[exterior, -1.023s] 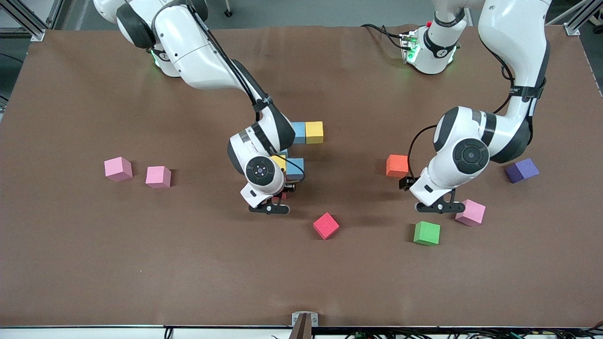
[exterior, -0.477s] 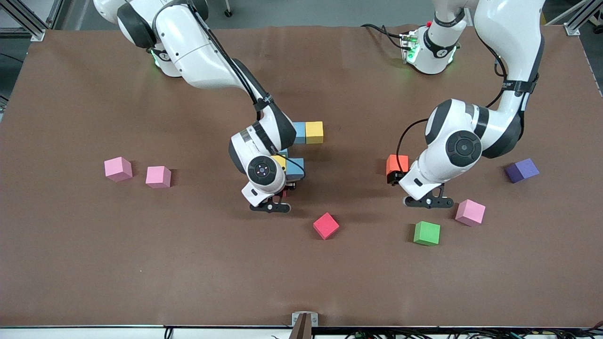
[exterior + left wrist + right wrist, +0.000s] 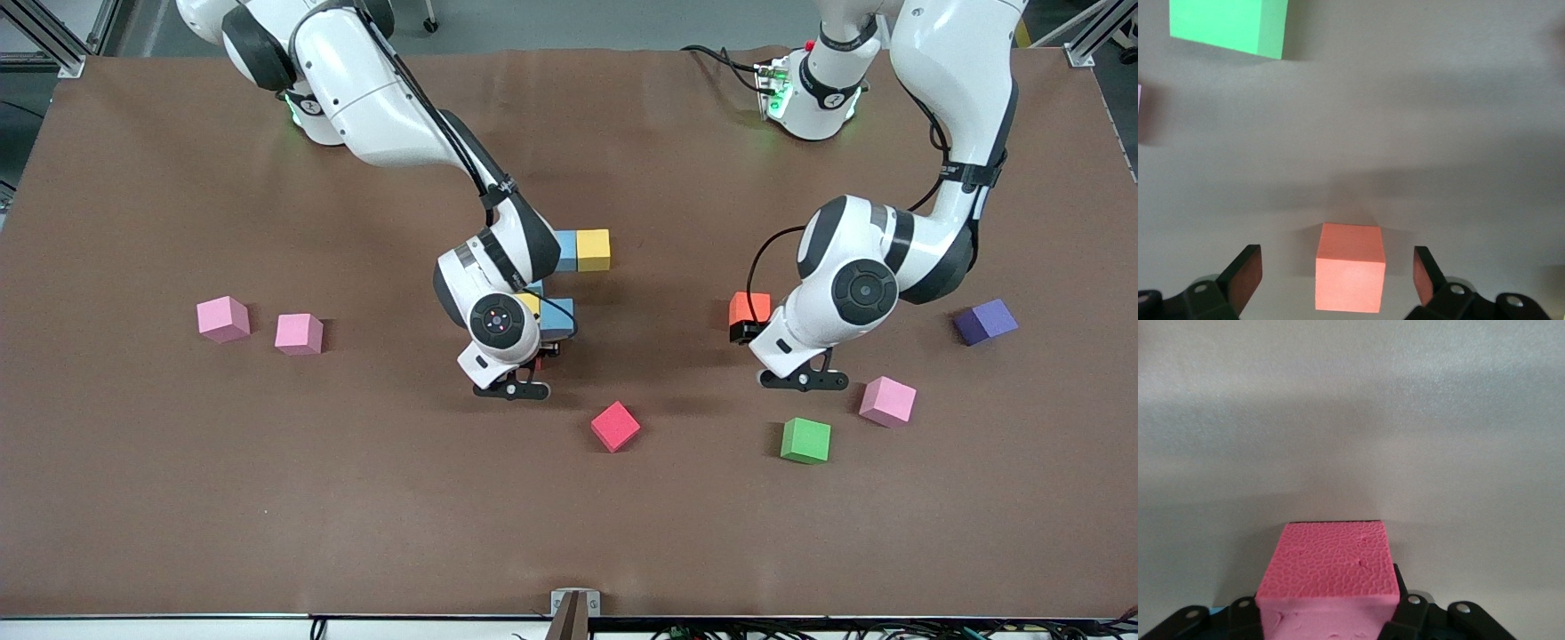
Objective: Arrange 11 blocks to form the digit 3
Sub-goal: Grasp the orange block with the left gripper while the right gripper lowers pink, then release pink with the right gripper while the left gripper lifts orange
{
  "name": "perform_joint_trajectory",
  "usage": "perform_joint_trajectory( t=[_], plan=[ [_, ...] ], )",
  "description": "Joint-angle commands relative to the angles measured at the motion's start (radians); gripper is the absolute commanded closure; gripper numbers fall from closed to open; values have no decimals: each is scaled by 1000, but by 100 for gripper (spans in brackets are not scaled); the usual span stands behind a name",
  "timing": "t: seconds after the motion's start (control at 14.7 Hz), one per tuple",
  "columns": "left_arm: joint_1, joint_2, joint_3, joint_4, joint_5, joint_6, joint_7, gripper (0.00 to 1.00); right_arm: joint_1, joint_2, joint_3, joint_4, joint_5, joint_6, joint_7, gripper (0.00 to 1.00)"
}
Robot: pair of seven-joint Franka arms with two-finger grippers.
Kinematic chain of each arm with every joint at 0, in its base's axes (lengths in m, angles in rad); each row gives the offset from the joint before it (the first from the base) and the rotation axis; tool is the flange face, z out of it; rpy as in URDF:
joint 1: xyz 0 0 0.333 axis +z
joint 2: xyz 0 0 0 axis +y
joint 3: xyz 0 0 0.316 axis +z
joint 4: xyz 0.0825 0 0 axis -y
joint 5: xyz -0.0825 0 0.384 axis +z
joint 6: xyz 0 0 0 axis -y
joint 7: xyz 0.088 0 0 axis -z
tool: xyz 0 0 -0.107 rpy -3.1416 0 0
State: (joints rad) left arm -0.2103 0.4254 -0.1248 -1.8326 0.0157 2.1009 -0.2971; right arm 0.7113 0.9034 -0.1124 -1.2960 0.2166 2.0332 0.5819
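Two steps live: right tool (image 3: 1328, 613) seating red block (image 3: 1328, 567) beside light blue block (image 3: 558, 317), grip unclear. Left tool (image 3: 1335, 275) is wide open and empty over orange block (image 3: 1350, 267). Next it should lower and close.

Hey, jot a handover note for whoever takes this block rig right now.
Left claw: open, above the orange block, not gripping.
Right claw: down at a red block beside the partial figure.
Done: light blue block and yellow block in one row; second yellow block and second light blue block nearer the camera.
Left: loose red block, green block, purple block, pink blocks; most of the digit 3.
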Motion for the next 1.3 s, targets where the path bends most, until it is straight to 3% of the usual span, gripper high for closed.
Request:
perform_joint_trajectory(
  t=[0.0,0.34,0.61,0.89,1.02,1.16,1.23],
  plan=[
    [6,29,1,0,-3,7,15,0,11,5,-7,-3,4,4,9,0],
    [-6,58,-18,-11,-14,13,10,0,-1,-37,-13,18,6,-13,7,0],
    [-4,78,-19,-40,-11,16,15,1,-55,-70,-39,159,6,-298,6,0],
    [2,127,-19,-45,-7,16,12,2,-159,-220,-55,98,3,-416,-133,0],
    [0,127,-19,-71,-7,16,10,11,-222,-308,-58,6,-5,-421,-235,0],
    [-1,121,-19,-88,-7,18,4,34,-263,-392,-58,-101,-58,-410,-296,0],
    [-1,122,-19,-88,-7,18,3,49,-289,-431,-58,-147,-83,-410,-331,0]
  ],
)
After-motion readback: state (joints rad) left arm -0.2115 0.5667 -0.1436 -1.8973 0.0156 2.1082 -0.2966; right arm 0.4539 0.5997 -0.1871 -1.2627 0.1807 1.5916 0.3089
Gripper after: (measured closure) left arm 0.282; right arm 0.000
